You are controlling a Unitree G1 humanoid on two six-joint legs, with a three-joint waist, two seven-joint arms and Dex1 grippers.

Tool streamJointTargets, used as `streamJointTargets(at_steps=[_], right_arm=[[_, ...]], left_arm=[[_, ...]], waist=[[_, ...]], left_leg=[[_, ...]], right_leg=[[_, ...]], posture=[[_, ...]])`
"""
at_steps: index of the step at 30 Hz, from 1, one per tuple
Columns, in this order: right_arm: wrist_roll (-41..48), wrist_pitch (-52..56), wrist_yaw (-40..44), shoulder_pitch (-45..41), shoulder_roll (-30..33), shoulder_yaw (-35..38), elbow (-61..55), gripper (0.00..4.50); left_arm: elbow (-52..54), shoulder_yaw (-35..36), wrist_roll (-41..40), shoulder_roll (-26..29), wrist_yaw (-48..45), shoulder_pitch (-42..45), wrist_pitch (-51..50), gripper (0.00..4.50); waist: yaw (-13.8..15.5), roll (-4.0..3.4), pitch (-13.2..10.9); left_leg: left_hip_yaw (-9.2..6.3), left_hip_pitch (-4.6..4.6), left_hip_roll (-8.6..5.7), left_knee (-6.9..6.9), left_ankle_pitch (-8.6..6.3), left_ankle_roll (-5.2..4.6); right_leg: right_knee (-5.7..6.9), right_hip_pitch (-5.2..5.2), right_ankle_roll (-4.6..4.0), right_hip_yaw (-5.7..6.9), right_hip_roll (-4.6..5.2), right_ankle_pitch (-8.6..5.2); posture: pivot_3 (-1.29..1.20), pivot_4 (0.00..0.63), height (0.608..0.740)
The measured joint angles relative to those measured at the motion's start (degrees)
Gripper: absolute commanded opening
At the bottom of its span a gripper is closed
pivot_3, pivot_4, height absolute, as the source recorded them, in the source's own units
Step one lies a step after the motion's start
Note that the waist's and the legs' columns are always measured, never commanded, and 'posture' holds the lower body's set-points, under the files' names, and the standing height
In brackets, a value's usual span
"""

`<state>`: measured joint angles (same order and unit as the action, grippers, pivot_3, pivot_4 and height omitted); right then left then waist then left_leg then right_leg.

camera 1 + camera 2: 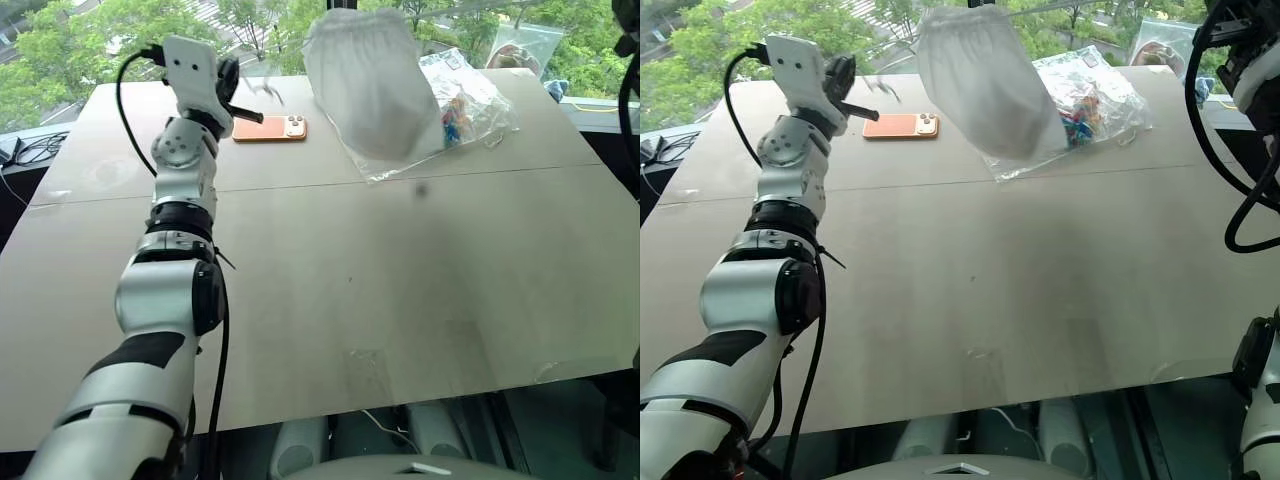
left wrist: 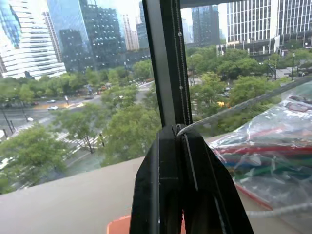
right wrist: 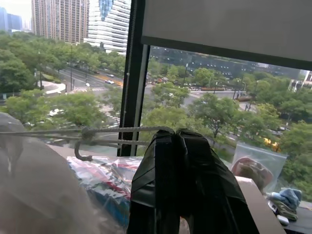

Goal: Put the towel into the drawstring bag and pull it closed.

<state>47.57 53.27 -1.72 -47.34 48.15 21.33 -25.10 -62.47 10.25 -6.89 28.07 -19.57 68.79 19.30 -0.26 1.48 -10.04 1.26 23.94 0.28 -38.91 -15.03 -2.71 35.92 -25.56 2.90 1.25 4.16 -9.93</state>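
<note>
A: In the left eye view, the drawstring bag [image 1: 362, 80] was seen hanging in the air above the far part of the surface [image 1: 400, 300], stretched between two cords. Was it held on both sides?

B: Yes. In the left wrist view the left end effector [image 2: 181, 139] was pressed together on a thin white cord [image 2: 219, 114], which ran out from between the fingertips toward the bag. In the right wrist view the right end effector [image 3: 175, 134] was also pressed together, pinching a knotted cord [image 3: 87, 132] that led to the bag.

A: And where was the towel?

B: It could not be made out apart from the bag. The bag looked full and rounded, so it was judged that the towel was already inside.

A: So the closing step was in hand. How should it be done well?

B: The two cords should be pulled apart evenly, in opposite directions, so the mouth gathers without the bag being swung. Both pinches should be kept firm, because thin cord slips easily. The bag should also be kept clear of the plastic bag of colourful items [image 1: 465, 100] and the orange phone [image 1: 270, 128] lying behind it.
</note>
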Motion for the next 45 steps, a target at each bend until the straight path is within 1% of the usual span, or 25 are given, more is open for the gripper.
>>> streamJointTargets(at_steps=[4,8,12,15,17,18,19,20,22,23,25,26,28,29,30,31,33,35,37,38,39,41,43,44,45], right_arm=[[-5.38,-3.12,0.17,0.34,1.02,-0.01,4.52,0.00],[-10.96,-7.01,-0.03,1.60,0.98,0.02,12.06,0.00],[-13.54,-9.76,0.76,4.18,0.99,0.03,15.89,0.00],[-13.90,-9.98,2.36,6.51,1.01,0.03,15.83,0.00],[-13.91,-9.93,3.36,8.36,1.01,0.25,14.92,0.00],[-13.89,-9.96,4.53,10.04,1.00,0.92,13.66,0.00],[-13.86,-9.97,5.37,11.46,1.02,1.48,12.81,0.00],[-12.94,-9.66,7.70,14.00,1.02,2.12,11.01,0.00],[-10.56,-8.59,11.80,19.78,1.09,3.36,7.24,0.00],[-7.67,-7.34,16.19,26.11,1.32,3.64,2.56,0.00],[-2.69,-4.72,22.03,36.88,0.37,1.53,-5.42,0.00],[-2.03,-4.57,23.21,40.69,-0.61,0.08,-8.25,0.00],[-3.07,-4.84,24.58,48.25,-2.35,-4.97,-12.34,0.00],[-4.56,-5.23,24.95,50.36,-2.80,-7.30,-13.05,0.00],[-6.06,-5.80,25.04,51.50,-2.83,-8.97,-13.30,0.00],[-8.42,-7.00,24.98,52.18,-2.89,-10.69,-13.38,0.00],[-12.48,-9.15,24.21,51.84,-4.16,-13.16,-13.00,0.00],[-16.75,-11.69,23.22,50.53,-6.03,-16.23,-11.12,0.00],[-19.94,-13.84,23.16,50.63,-6.13,-17.81,-9.14,0.00],[-21.40,-15.37,23.52,51.14,-6.18,-17.90,-8.20,0.65],[-21.92,-16.09,23.91,51.82,-6.17,-17.58,-7.93,0.91],[-22.28,-18.09,25.96,55.46,-5.88,-14.88,-8.18,1.91],[-22.08,-19.80,28.31,59.67,-5.67,-11.19,-9.07,2.91],[-21.81,-20.38,29.53,61.57,-5.65,-9.28,-9.87,3.34],[-20.24,-21.87,32.62,66.16,-5.66,-5.14,-12.19,3.84]], left_arm=[[1.94,0.49,-0.03,0.93,0.11,-1.60,-0.19,0.04],[4.82,0.50,-0.04,1.27,0.10,-3.54,-1.39,0.04],[8.44,0.48,-0.02,2.62,-0.37,-7.13,-1.34,0.04],[14.37,0.51,-0.75,4.51,-2.86,-11.24,-1.60,0.04],[20.45,0.98,-2.53,5.62,-4.82,-15.54,-3.08,0.04],[25.69,1.62,-4.22,6.19,-6.20,-19.33,-5.01,0.04],[28.58,1.93,-5.06,6.59,-7.17,-22.15,-6.01,0.04],[34.69,2.76,-7.04,6.93,-8.74,-27.27,-9.06,0.04],[41.54,3.58,-9.59,7.29,-10.01,-34.85,-13.28,0.04],[47.18,4.04,-11.71,7.31,-11.03,-40.72,-17.11,0.04],[54.80,3.61,-14.67,7.19,-12.96,-49.70,-23.06,0.04],[57.73,3.17,-15.85,7.08,-13.70,-52.89,-25.39,0.04],[62.82,1.97,-18.14,6.19,-15.38,-59.66,-30.52,0.04],[64.26,1.06,-18.81,5.88,-15.91,-61.94,-32.73,0.04],[65.20,0.39,-19.38,5.68,-16.36,-63.36,-34.22,0.04],[66.63,0.18,-20.04,5.35,-16.90,-64.81,-35.85,0.04],[68.87,0.18,-20.55,5.36,-17.28,-65.28,-38.00,0.04],[71.00,-0.03,-21.38,5.36,-17.98,-65.28,-39.80,0.04],[72.24,-0.12,-22.23,5.49,-19.21,-65.95,-41.12,0.04],[73.21,0.05,-23.12,5.96,-20.60,-67.24,-41.89,0.59],[73.59,0.27,-23.91,6.36,-21.64,-68.22,-42.34,0.85],[75.43,1.75,-26.09,7.98,-24.56,-71.72,-43.42,1.82],[76.58,4.35,-27.64,9.34,-26.25,-74.63,-44.33,2.78],[76.97,5.71,-28.17,9.97,-26.70,-75.79,-44.52,3.25],[78.16,8.02,-28.80,10.68,-27.06,-77.72,-44.75,3.69]], waist=[[-0.11,0.00,0.00],[-0.19,0.00,0.00],[-0.49,0.00,0.00],[-0.65,-0.01,0.00],[-0.55,-0.01,0.01],[-0.52,-0.02,0.01],[-0.51,-0.02,0.01],[-0.52,-0.02,0.01],[-0.46,-0.02,0.02],[-0.46,-0.02,0.02],[-0.29,-0.02,0.02],[-0.23,-0.02,0.02],[-0.18,-0.06,0.05],[-0.19,-0.07,0.04],[-0.20,-0.07,0.04],[-0.22,-0.06,0.04],[-0.18,-0.03,0.05],[-0.20,-0.04,0.05],[-0.20,-0.05,0.05],[-0.24,-0.06,0.05],[-0.25,-0.06,0.05],[-0.22,-0.06,0.05],[-0.10,-0.06,0.05],[-0.01,-0.06,0.05],[0.12,-0.07,0.05]], left_leg=[[0.06,0.01,-0.01,0.00,0.00,0.00],[0.10,0.01,-0.03,0.00,0.00,0.01],[0.09,0.01,0.00,0.01,0.01,0.01],[0.07,-0.05,0.05,0.02,0.01,0.02],[0.07,-0.07,0.07,0.02,0.01,0.02],[0.07,-0.08,0.08,0.02,0.01,0.02],[0.07,-0.08,0.09,0.02,0.01,0.02],[0.08,-0.08,0.10,0.03,0.01,0.02],[0.06,-0.12,0.13,0.08,0.00,0.02],[0.04,-0.12,0.16,0.08,0.00,0.01],[0.01,-0.09,0.19,0.07,-0.01,0.01],[-0.01,-0.14,0.20,0.06,-0.01,0.00],[0.03,-0.31,0.19,-0.06,-0.02,-0.01],[0.03,-0.27,0.19,-0.19,-0.02,-0.01],[0.03,-0.27,0.20,-0.33,-0.02,-0.02],[0.04,-0.28,0.21,-0.45,-0.01,-0.02],[0.02,-0.38,0.26,-0.56,0.07,-0.02],[0.05,-0.64,0.32,-0.55,0.14,0.03],[0.09,-0.99,0.33,-0.51,0.14,0.03],[0.10,-1.07,0.34,-0.46,0.14,0.04],[0.11,-1.06,0.34,-0.40,0.13,0.04],[0.13,-1.03,0.33,-0.20,0.10,0.07],[0.11,-0.98,0.32,-0.12,0.08,0.09],[0.11,-0.97,0.32,-0.11,0.06,0.10],[0.11,-0.95,0.32,-0.09,0.03,0.08]], right_leg=[[-0.01,0.00,0.01,-0.01,0.00,0.01],[-0.01,-0.01,0.01,-0.01,-0.01,0.01],[-0.01,-0.02,0.01,-0.04,-0.02,0.01],[0.02,-0.03,0.01,-0.14,-0.03,0.01],[0.02,-0.02,0.01,-0.16,-0.02,0.01],[0.01,-0.01,0.01,-0.17,-0.02,0.01],[0.01,0.00,0.01,-0.18,-0.02,0.01],[-0.01,0.00,0.02,-0.20,-0.02,0.01],[-0.04,0.03,0.01,-0.22,-0.02,0.01],[-0.05,0.04,0.01,-0.21,-0.02,0.00],[-0.02,0.03,0.01,-0.15,-0.02,0.00],[-0.03,0.09,0.01,-0.13,-0.02,0.00],[-0.03,0.27,0.01,-0.17,-0.02,-0.02],[-0.03,0.27,-0.03,-0.16,-0.04,-0.05],[-0.02,0.28,-0.13,-0.16,-0.06,-0.11],[-0.02,0.31,-0.04,-0.16,-0.08,-0.14],[-0.01,0.41,-0.04,-0.14,-0.13,-0.10],[-0.01,0.64,-0.07,-0.14,-0.17,-0.08],[0.00,0.93,-0.07,-0.15,-0.15,-0.08],[0.00,0.98,-0.08,-0.17,-0.15,-0.09],[0.00,0.96,-0.08,-0.18,-0.15,-0.09],[-0.02,0.87,-0.11,-0.21,-0.16,-0.10],[-0.03,0.80,-0.16,-0.24,-0.18,-0.13],[-0.03,0.80,-0.20,-0.24,-0.18,-0.15],[-0.04,0.79,-0.20,-0.24,-0.18,-0.19]], posture=[[0.00,0.150,0.740],[0.00,0.150,0.740],[0.00,0.150,0.740],[0.00,0.150,0.740],[0.00,0.150,0.740],[0.00,0.150,0.740],[0.00,0.150,0.740],[0.00,0.150,0.740],[0.00,0.150,0.740],[0.00,0.150,0.740],[0.00,0.150,0.740],[0.00,0.150,0.740],[0.00,0.150,0.740],[0.00,0.150,0.740],[0.00,0.150,0.740],[0.00,0.150,0.740],[0.00,0.150,0.740],[0.00,0.150,0.740],[0.00,0.150,0.740],[0.00,0.150,0.740],[0.00,0.150,0.740],[0.00,0.150,0.740],[0.00,0.150,0.740],[0.00,0.150,0.740],[0.00,0.150,0.740]])
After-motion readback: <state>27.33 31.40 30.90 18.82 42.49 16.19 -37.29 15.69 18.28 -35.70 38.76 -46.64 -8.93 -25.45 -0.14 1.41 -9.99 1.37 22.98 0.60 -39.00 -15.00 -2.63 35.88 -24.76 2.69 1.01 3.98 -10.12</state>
